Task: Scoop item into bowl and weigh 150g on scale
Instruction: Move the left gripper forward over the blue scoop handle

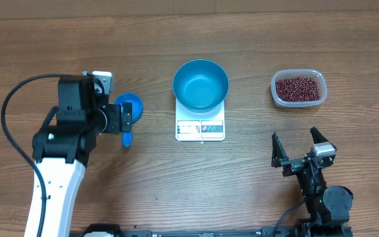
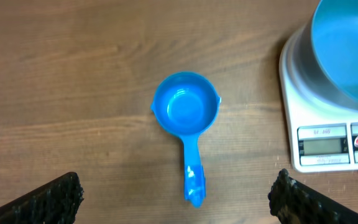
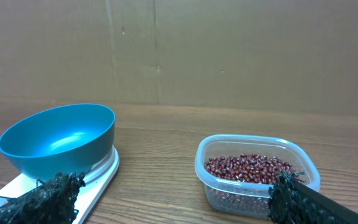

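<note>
- While the left jaws stand wide open, their two black fingers sit at the bottom corners of the left wrist view and grip nothing.
- Between those fingers lies one small blue scoop, cup away from the wrist and handle pointing back toward it, touching neither finger.
- Across the bench, the right jaws are spread just as wide, also holding nothing, near the front edge on the right and well apart from every object.
- One clear plastic tub stands beyond the right jaws, toward the far right.
- All the beans visible are inside this tub: a heap of small dark red ones, too many to count.
- One white scale sits at the middle of the bench, between scoop and tub, with its display edge facing the arms.
- On that edge the left wrist view shows one display and two small buttons, one red and one blue.
- One round blue bowl rests on the scale's platform, upright, its rim overhanging the far side.
- Two arms are in view, one on each side.
</note>
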Tool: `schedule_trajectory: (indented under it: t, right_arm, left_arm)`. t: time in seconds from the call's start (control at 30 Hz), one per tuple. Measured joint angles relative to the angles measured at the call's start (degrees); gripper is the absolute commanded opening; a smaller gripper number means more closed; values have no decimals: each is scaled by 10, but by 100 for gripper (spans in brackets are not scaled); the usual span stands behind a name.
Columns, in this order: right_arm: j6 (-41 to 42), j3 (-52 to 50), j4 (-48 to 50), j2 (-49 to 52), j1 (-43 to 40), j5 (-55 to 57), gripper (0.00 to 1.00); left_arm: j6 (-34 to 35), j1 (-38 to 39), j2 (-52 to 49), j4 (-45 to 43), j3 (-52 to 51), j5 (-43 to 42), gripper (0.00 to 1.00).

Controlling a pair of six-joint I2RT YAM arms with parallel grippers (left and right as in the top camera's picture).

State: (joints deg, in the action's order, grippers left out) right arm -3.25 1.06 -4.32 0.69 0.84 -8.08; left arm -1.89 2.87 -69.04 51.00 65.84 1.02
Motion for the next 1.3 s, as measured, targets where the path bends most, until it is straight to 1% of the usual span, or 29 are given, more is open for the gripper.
schedule_trajectory:
  t: [0.27,0.4,0.6,1.3]
  right_arm:
    - [0,0,0,0,0,0,100]
    - [0,0,0,0,0,0,100]
    - [0,0,0,0,0,0,100]
    - [0,0,0,0,0,0,100]
  left_arm:
    - [-13,0,-73,78,71,-2,99]
    - [-16,0,-100,97,91,-2,100]
    - [-17,0,-116,104,93,-2,100]
    - [-17,0,-116,104,93,-2,100]
